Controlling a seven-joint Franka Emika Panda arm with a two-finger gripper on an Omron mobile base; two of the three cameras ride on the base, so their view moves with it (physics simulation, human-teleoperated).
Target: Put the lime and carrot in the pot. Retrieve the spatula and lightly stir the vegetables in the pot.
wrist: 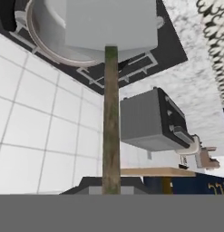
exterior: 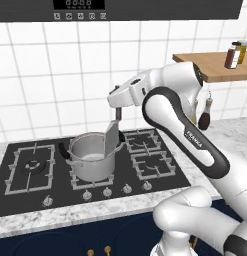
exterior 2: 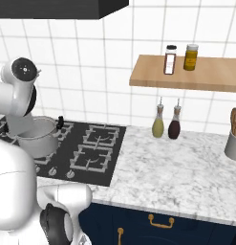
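Note:
The steel pot with black side handles stands on the front middle burner of the hob; the arm partly covers the pot in the right base view. My gripper hangs just above the pot's right rim, shut on the thin dark handle of the spatula. Its light-grey blade tilts down into the pot. In the hand view the spatula handle runs straight up to the blade, which covers much of the pot's rim. The lime and carrot are hidden; I cannot see the pot's bottom.
The black hob has free burners left and right of the pot. Two bottles stand against the tiled wall, under a wooden shelf with spice jars. A utensil holder stands at the far right. A range hood hangs overhead.

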